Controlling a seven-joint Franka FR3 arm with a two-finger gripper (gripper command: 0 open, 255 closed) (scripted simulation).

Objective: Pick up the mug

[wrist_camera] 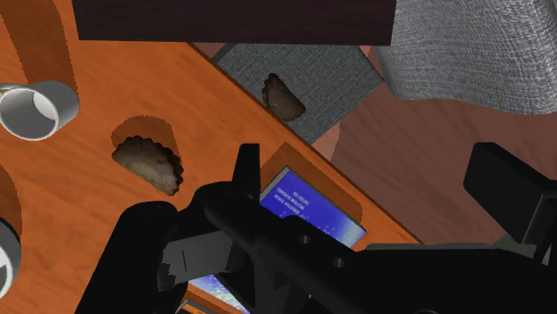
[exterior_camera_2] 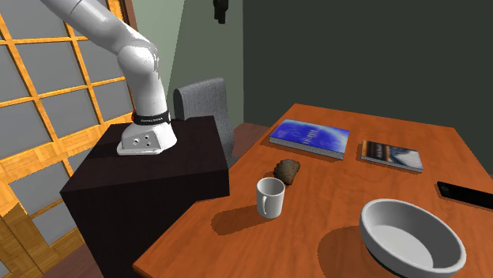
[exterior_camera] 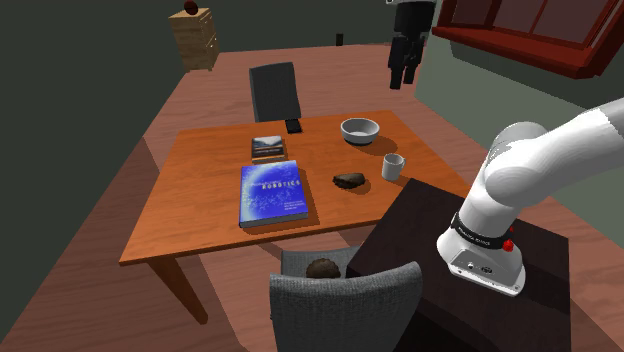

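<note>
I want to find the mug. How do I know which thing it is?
Look at the big wooden table, at the edge by the robot's black stand. The mug stands upright there, near a grey bowl and a dark brown lump. It is the only small white cup; the bowl is wide and low.

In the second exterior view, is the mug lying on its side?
No, the mug stands upright on the table, with its open mouth facing up.

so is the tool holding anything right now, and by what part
Nothing is held: the tool hangs open high in the air, and the white mug stands untouched on the wooden table.
</note>
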